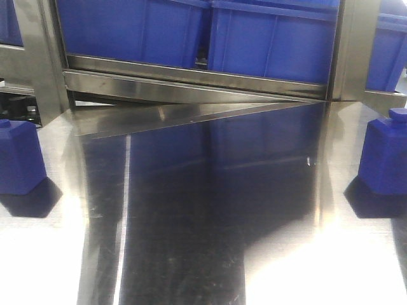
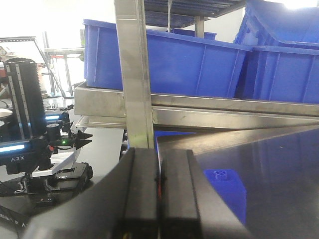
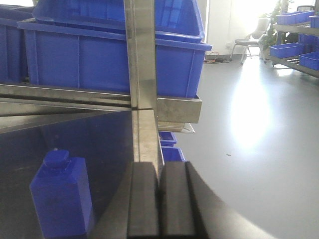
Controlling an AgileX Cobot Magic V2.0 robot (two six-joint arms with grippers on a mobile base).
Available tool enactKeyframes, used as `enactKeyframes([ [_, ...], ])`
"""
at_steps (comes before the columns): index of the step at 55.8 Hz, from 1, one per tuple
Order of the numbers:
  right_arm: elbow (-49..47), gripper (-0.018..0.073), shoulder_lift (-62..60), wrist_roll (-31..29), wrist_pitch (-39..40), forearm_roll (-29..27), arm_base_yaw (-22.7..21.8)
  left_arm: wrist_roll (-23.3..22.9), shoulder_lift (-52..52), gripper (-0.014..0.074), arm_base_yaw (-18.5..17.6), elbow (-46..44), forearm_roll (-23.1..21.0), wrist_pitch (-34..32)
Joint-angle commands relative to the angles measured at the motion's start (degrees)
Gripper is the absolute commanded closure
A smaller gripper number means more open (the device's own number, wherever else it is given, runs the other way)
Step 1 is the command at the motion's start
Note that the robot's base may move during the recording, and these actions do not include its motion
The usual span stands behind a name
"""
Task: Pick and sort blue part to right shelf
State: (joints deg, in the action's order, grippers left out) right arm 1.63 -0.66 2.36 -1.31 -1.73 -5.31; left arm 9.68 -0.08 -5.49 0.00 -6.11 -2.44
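Note:
Two blue bottle-shaped parts stand on the steel table (image 1: pixel 191 241), one at the left edge (image 1: pixel 19 155) and one at the right edge (image 1: pixel 385 152). Neither gripper shows in the front view. In the left wrist view my left gripper (image 2: pixel 159 154) is shut and empty, and the left blue part (image 2: pixel 227 191) stands just to its right, apart from it. In the right wrist view my right gripper (image 3: pixel 159 167) is shut and empty, and the right blue part (image 3: pixel 62 196) stands upright to its left, not touching it.
A steel shelf rail (image 1: pixel 191 79) runs across the back of the table and carries large blue bins (image 1: pixel 273 35). Upright steel posts stand at the left (image 2: pixel 134 84) and the right (image 3: pixel 142 74). Open floor (image 3: pixel 259 149) lies beyond the table's right edge.

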Motion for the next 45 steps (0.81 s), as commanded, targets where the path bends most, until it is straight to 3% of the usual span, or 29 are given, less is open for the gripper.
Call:
enactKeyframes([
  [1,-0.4,0.0501,-0.9,-0.4,5.0,0.4,0.2,0.0,-1.4,0.0473,-0.2,2.1,-0.1,-5.3],
  [23,-0.4,0.0501,-0.9,-0.4,5.0,0.4,0.2,0.0,-1.4,0.0473,-0.2,2.1,-0.2,-5.8],
  [32,-0.4,0.0501,-0.9,-0.4,5.0,0.4,0.2,-0.3,-1.4,0.0473,-0.2,0.9,-7.1,-8.7],
  [36,-0.4,0.0501,-0.9,-0.4,5.0,0.4,0.2,-0.3,-1.4,0.0472,-0.2,-1.9,-7.5,-9.0],
  [40,-0.4,0.0501,-0.9,-0.4,5.0,0.4,0.2,-0.3,-1.0,0.0472,-0.2,-6.6,-7.5,-6.4],
  [45,-0.4,0.0501,-0.9,-0.4,5.0,0.4,0.2,-0.3,1.2,0.0472,-0.2,-13.9,-7.5,1.5],
])
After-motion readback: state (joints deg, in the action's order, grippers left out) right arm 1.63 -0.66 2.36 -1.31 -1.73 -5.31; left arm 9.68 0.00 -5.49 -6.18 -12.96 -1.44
